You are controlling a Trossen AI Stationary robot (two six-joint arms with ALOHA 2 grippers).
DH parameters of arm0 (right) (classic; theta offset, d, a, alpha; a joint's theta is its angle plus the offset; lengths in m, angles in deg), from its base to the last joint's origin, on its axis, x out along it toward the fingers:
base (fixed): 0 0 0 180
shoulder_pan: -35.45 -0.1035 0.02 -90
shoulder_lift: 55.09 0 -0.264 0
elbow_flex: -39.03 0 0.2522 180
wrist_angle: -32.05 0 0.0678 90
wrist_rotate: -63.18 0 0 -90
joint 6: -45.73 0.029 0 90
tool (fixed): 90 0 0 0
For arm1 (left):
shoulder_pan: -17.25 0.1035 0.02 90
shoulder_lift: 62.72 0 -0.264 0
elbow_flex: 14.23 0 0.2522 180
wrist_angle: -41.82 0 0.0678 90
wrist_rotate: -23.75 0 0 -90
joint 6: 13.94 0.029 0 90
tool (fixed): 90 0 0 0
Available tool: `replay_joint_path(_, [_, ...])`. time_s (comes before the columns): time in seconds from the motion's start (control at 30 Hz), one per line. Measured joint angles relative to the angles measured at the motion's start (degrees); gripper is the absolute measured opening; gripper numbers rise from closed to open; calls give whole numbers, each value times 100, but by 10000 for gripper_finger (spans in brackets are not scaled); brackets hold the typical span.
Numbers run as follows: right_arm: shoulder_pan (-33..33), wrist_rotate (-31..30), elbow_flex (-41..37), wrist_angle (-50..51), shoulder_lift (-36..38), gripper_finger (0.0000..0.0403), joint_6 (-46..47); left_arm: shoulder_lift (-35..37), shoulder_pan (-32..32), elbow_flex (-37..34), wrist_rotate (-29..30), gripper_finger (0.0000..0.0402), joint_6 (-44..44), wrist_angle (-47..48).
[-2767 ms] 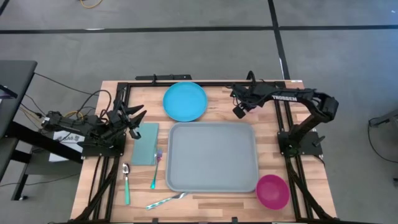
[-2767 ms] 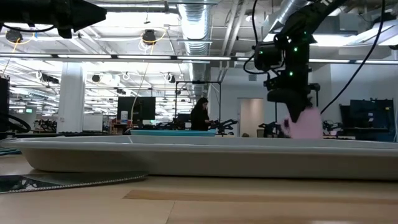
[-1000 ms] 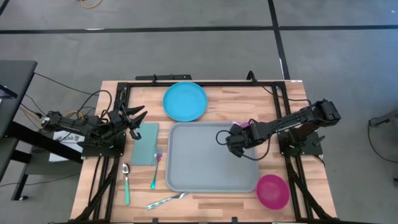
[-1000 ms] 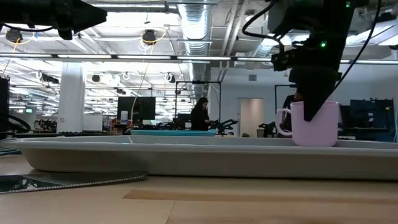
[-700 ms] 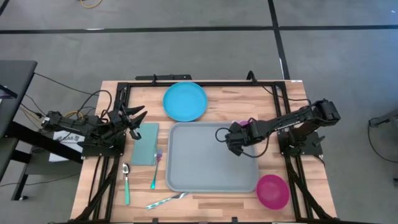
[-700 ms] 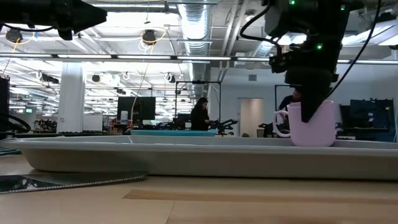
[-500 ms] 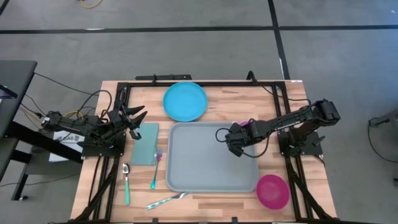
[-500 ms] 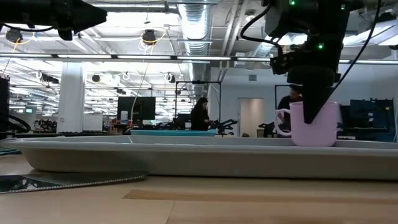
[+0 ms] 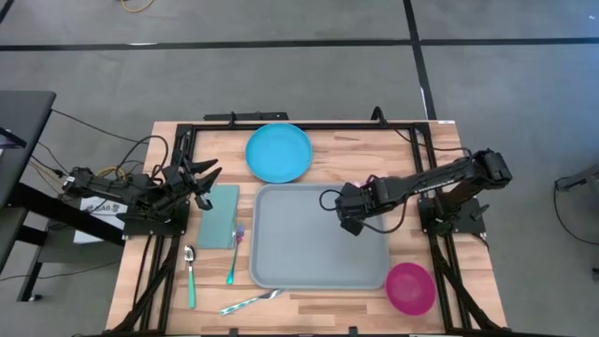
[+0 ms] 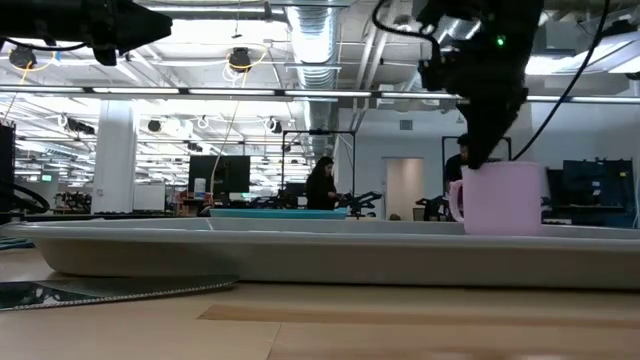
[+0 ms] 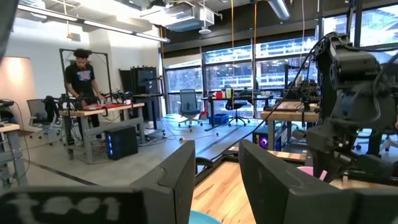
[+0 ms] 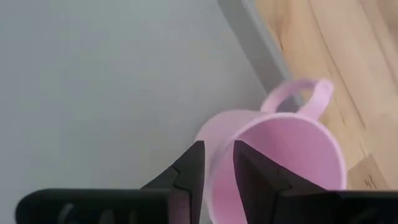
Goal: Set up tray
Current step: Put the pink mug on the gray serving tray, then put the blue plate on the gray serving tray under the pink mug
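Note:
The grey-blue tray lies in the middle of the table. A pink mug stands upright on its base in the tray's far right corner. In the high view my right arm hides most of it. My right gripper hangs open just above the mug's rim on the handle side. In the right wrist view its fingers frame the mug's wall. My left gripper waits open at the table's left edge, beside the teal napkin. My right gripper points down at the mug's rim from above, slanting in from the table's right. Its fingertips reach rim height, and I cannot tell whether they touch the rim. The mug stands on the tray by itself.
A round blue plate lies beyond the tray's far edge. A magenta bowl sits at the tray's near right corner. A spoon, a teal utensil and a fork lie to the tray's left and near side. Most of the tray floor is bare.
My right gripper's finger has come up out of the mug. The gripper has risen and shifted a little toward the table's left. The mug has stayed standing in the tray's far right corner.

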Motion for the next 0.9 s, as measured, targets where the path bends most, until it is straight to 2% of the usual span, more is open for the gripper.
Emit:
replay_joint_path(0.33, [0, -68, 918, 557, -2, 79, -205, 0, 2, 0, 1, 114, 0, 4])
replay_joint_path(0.63, [-26, -116, 1056, 30, -12, 79, -386, 1, 0, 1, 0, 114, -4, 34])
replay_joint_path(0.8, [-24, -1095, 1053, -476, -17, 79, -440, 0, 1, 0, 2, 114, -7, 103])
replay_joint_path(0.9, [-24, -1694, 1053, -552, -14, 79, -799, 0, 1, 0, 2, 114, -45, 128])
